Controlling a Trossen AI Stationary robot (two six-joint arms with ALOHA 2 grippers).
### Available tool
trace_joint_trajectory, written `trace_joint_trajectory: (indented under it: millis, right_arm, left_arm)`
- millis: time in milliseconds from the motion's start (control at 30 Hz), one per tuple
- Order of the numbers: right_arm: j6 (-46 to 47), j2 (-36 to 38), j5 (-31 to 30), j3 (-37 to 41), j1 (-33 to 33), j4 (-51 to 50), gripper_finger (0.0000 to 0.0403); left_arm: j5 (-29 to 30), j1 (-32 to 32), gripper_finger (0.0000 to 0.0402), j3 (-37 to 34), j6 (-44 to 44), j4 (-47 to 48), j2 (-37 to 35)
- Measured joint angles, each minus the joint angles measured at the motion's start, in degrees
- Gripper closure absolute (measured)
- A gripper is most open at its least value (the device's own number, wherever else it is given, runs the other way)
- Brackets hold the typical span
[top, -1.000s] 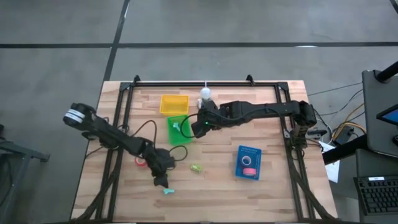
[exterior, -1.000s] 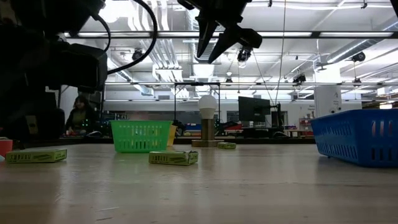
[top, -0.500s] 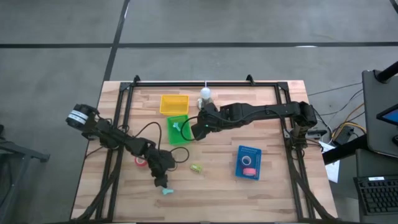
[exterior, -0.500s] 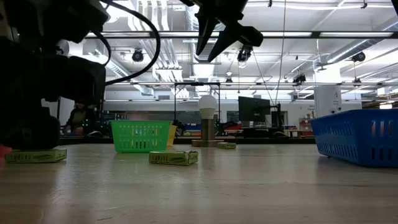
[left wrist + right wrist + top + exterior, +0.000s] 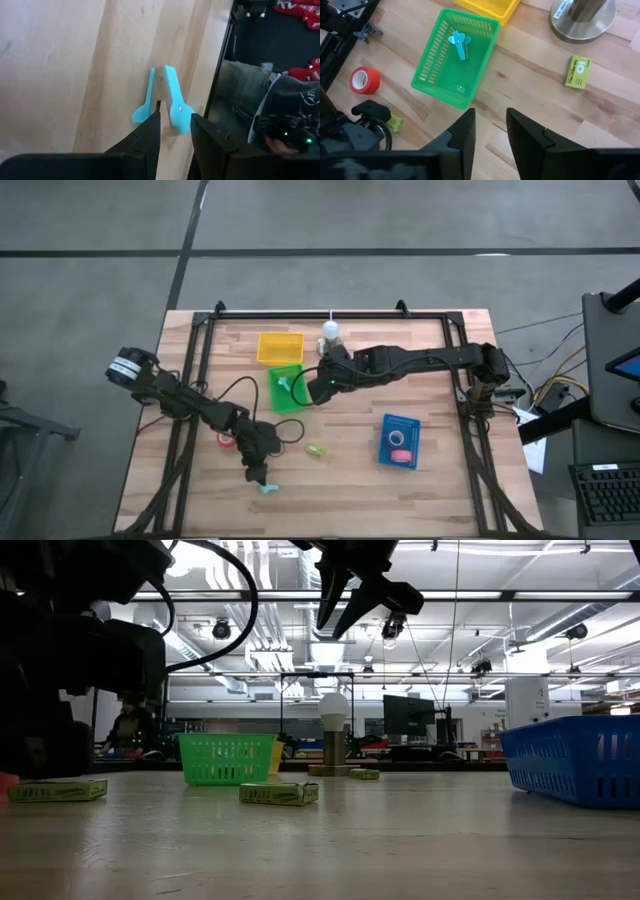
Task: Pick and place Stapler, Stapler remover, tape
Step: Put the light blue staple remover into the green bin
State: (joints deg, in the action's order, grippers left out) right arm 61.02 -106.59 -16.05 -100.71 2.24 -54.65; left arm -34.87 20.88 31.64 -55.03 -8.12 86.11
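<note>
The left gripper (image 5: 264, 476) is low over the wooden bench (image 5: 440, 420) near its front edge, at about 7 o'clock from the bench's centre. Its jaws are slightly parted and straddle a light-blue staple remover (image 5: 166, 100) that lies flat on the wood; the two dark fingers (image 5: 145, 137) sit on either side of the remover's near end without clamping it. In the high view the same staple remover (image 5: 268, 488) shows just past the gripper, close to the bench's edge.

The right gripper (image 5: 318, 387) hovers above the bench just beside the green basket (image 5: 276, 385), at its 3 o'clock side. Its jaws are open and hold nothing. From the right wrist view the green basket (image 5: 432, 70) contains a second light-blue staple remover (image 5: 458, 44).

A yellow tray (image 5: 280, 347) stands touching the green basket at its 12 o'clock side. A red tape roll (image 5: 227, 440) lies on the bench at about 10 o'clock from the left gripper, near the left arm. A small yellow-green staple box (image 5: 315, 451) lies at 6 o'clock from the green basket. A blue basket (image 5: 400, 423) sits at 4 o'clock from the bench's centre, with a red tape roll (image 5: 401, 456) and a blue tape roll (image 5: 397, 439) inside. A round-headed lamp (image 5: 331, 333) stands at the far edge
</note>
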Motion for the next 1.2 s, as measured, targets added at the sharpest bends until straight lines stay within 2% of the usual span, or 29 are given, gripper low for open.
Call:
trace_joint_trajectory:
  millis: [700, 833, 1033, 1200]
  right_arm:
    - [-0.62, 0.0, -0.61, 0.0, -0.02, 0.02, 0.0324]
    - [-0.62, 0.0, -0.61, 0.0, -0.02, 0.02, 0.0318]
    - [-0.73, 0.0, -0.61, 0.0, -0.02, 0.04, 0.0312]
    - [-1.0, 0.0, -0.6, 0.0, -0.02, 0.03, 0.032]
  left_arm:
    - [3.19, 1.47, 0.0293, -0.02, 0.74, -0.92, 0.55]
    - [3.45, 1.47, 0.0315, -0.02, 0.8, -0.92, 0.74]
    - [3.43, 1.47, 0.0385, -0.02, 2.29, -1.3, 1.03]
    - [3.92, 1.3, 0.0395, -0.02, 4.64, -1.49, 1.05]
